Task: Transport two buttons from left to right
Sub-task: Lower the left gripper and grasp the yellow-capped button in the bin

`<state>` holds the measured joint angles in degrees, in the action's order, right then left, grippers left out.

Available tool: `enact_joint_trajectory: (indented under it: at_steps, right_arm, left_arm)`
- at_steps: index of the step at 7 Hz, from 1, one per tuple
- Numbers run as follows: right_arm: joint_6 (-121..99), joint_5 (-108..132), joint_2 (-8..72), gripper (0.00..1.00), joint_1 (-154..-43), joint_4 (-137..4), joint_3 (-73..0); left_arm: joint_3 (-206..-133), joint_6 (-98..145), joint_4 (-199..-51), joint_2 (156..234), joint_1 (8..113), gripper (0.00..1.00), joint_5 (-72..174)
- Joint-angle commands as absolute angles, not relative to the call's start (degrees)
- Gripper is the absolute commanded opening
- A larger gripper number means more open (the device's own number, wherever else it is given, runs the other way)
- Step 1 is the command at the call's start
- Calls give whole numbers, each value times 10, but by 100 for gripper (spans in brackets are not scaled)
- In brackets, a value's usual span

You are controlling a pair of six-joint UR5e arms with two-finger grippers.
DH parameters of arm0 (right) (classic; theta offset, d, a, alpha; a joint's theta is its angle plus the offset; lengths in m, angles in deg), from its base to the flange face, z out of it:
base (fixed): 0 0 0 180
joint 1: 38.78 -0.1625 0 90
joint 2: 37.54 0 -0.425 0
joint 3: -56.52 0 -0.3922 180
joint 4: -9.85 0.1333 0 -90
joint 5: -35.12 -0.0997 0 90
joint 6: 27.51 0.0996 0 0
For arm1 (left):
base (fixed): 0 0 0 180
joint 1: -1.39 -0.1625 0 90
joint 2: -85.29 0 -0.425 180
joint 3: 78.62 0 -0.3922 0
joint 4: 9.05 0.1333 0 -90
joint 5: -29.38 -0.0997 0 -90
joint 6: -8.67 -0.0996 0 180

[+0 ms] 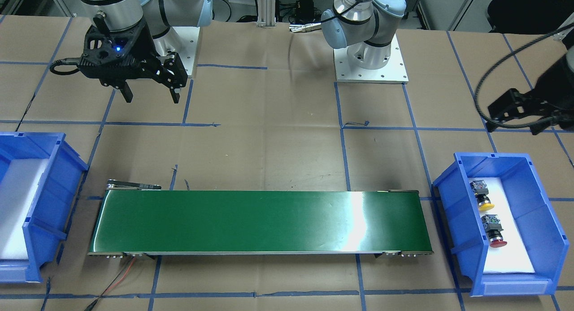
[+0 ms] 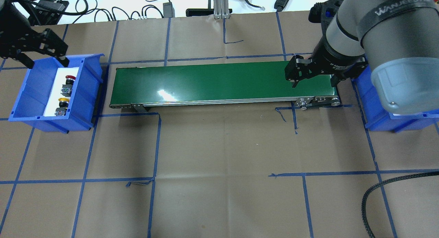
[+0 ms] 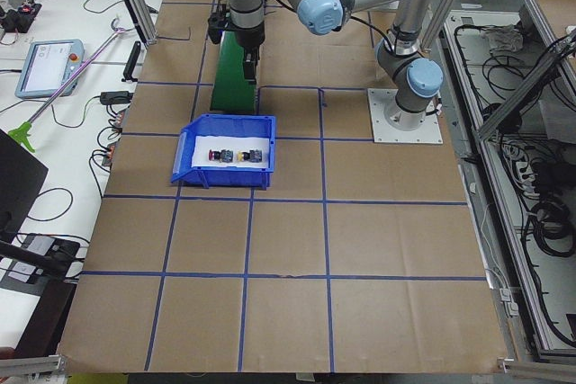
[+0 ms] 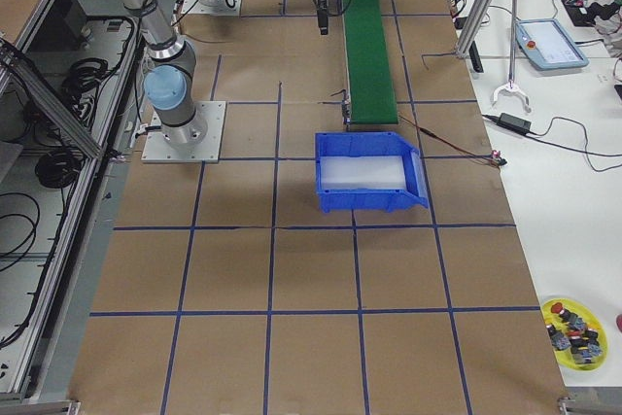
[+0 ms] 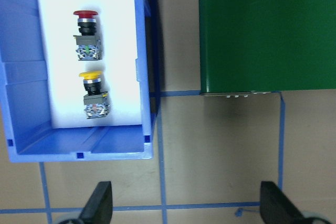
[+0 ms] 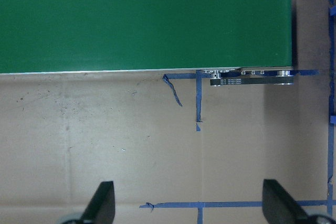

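The red button and the yellow button lie on their sides on white foam in the blue left bin. They also show in the overhead view, red and yellow, and in the front view, yellow and red. My left gripper hangs open and empty above that bin's far edge; its fingers frame bare table. My right gripper is open and empty above bare table beside the right end of the green conveyor belt.
An empty blue bin with white foam stands past the belt's right end, partly hidden by my right arm in the overhead view. A yellow dish of spare buttons sits on the side bench. Blue tape lines cross the brown table.
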<state>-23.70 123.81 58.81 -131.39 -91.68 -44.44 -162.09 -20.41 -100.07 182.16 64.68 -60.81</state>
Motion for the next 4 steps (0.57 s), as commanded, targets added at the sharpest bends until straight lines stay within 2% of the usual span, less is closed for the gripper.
enact_joint_trajectory:
  at_steps: [1,4]
  right_arm:
    - [-237,1239,589,100,-1312,-919,-440]
    - [-237,1239,589,100,-1313,-927,-435]
  left_arm:
    - [-1617,-253,-957,1858,598,100,-608]
    - [-1641,-280,-851,1915,574,100,-604]
